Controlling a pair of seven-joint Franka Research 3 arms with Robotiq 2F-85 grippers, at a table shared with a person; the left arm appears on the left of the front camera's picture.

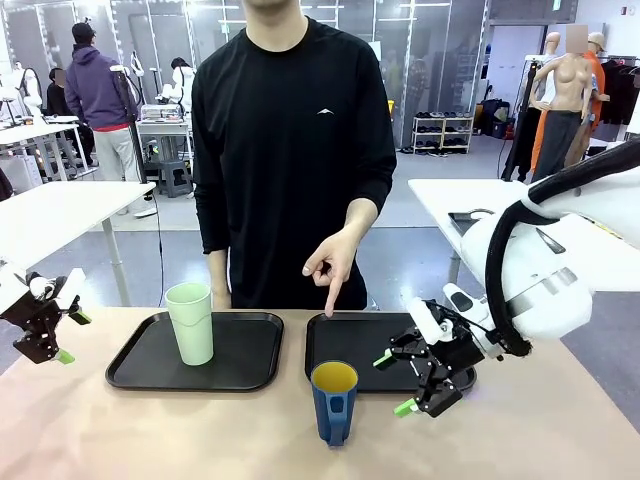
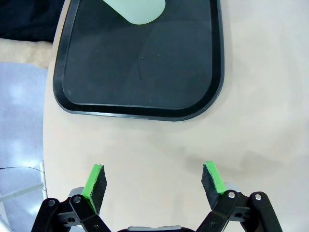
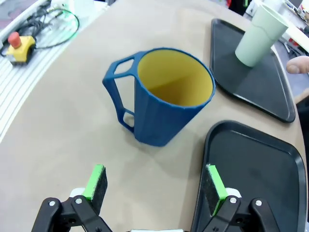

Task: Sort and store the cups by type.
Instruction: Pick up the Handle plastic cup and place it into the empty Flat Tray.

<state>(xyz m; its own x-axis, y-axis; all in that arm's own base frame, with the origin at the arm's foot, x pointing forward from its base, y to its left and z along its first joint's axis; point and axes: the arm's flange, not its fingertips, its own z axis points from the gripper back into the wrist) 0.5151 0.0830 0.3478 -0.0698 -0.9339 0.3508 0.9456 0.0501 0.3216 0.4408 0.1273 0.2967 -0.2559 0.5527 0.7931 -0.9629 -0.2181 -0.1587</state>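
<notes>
Mug (image 1: 334, 402) stands just outside near rim of right tray (image 1: 352, 342).

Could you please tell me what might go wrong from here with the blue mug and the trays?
1. The person's hand points down into the right tray. An arm carrying the blue mug there might meet that finger.
2. The mug widens toward its rim, so the open right gripper beside it may slip or tip it when pinching.
3. The mug stands on the table just before the tray's raised rim. A low lift could catch on it.
</notes>
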